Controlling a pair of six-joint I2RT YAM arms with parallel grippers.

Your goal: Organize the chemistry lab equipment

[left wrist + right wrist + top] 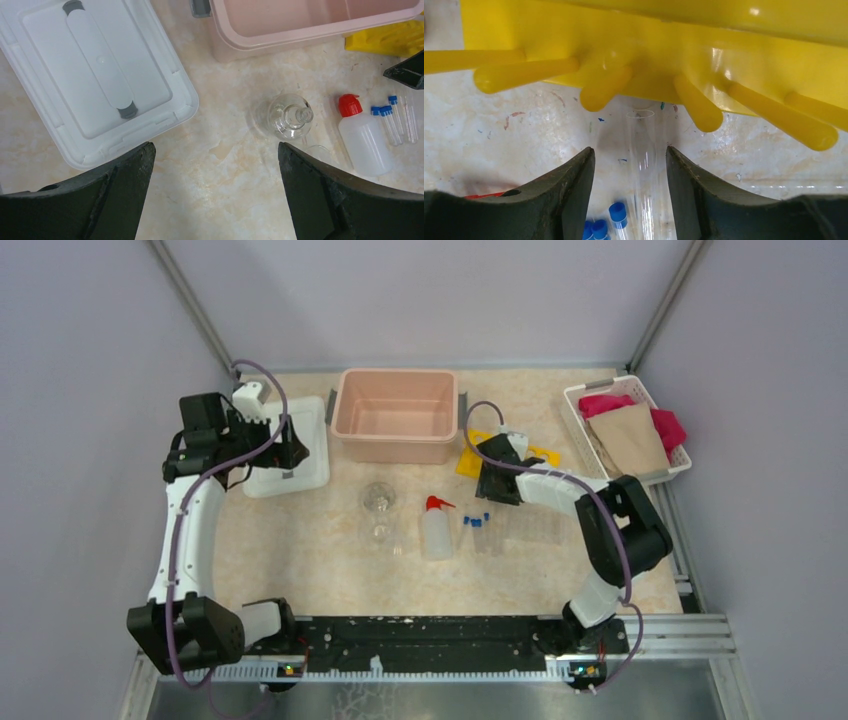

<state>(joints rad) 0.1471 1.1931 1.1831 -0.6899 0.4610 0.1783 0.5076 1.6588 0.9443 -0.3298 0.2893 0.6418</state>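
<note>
A small clear glass flask (379,498) (290,116) stands mid-table. Right of it are a white squeeze bottle with a red nozzle (436,528) (364,137) and blue-capped tubes (477,530) (395,120) (618,215) lying flat. The yellow tube rack (468,462) (385,40) (664,45) stands upright behind them, pegs toward my right gripper (497,480) (629,150). A clear uncapped tube (644,150) lies between its jaws, close to the right finger, with a gap on the left. My left gripper (288,445) (215,146) hangs wide open over bare table.
A pink bin (395,373) (300,37) stands at the back centre. A white lid with a grey-ended handle (305,465) (95,75) lies left of it. At the back right is a white basket (578,430) of pink and tan cloths.
</note>
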